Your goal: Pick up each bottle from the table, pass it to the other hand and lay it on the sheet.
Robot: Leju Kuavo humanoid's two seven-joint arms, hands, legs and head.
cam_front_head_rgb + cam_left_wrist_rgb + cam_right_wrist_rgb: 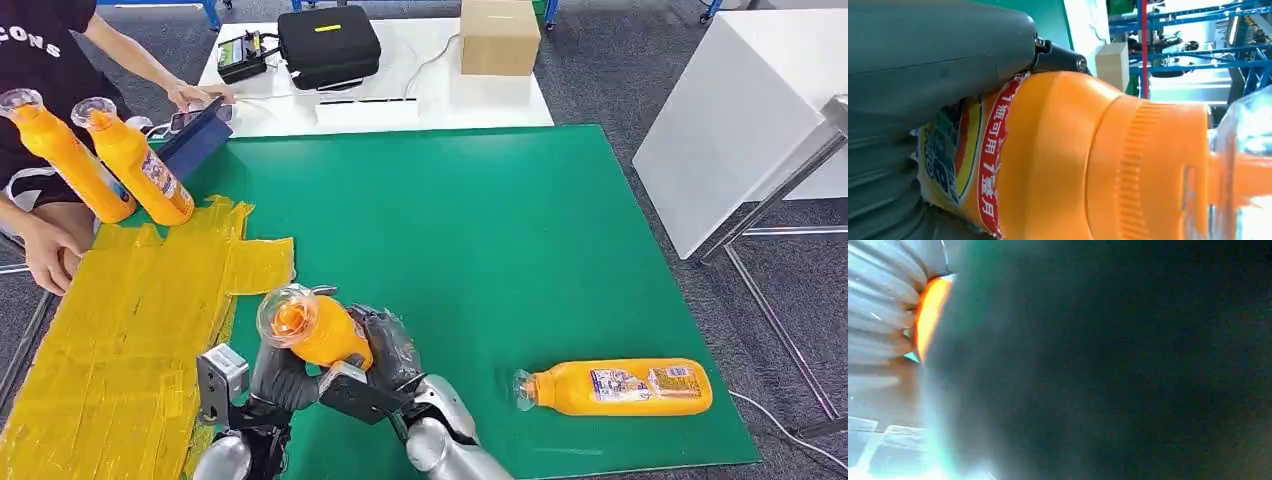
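My head camera looks down over green worktop [520, 230]; both wrist cameras sit pressed close against held bottle [325, 332], shared with head view.

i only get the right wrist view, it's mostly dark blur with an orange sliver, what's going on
Observer: Both robot hands meet around one orange bottle, its clear cap pointing up toward the head camera.
Operator: which hand has it
Observer: The left robot hand wraps its labelled body; the right robot hand is against its other side, grip unclear.
Operator: any bottles left
Observer: One orange bottle lies on the green mat, and two stand at the far end of the yellow sheet.
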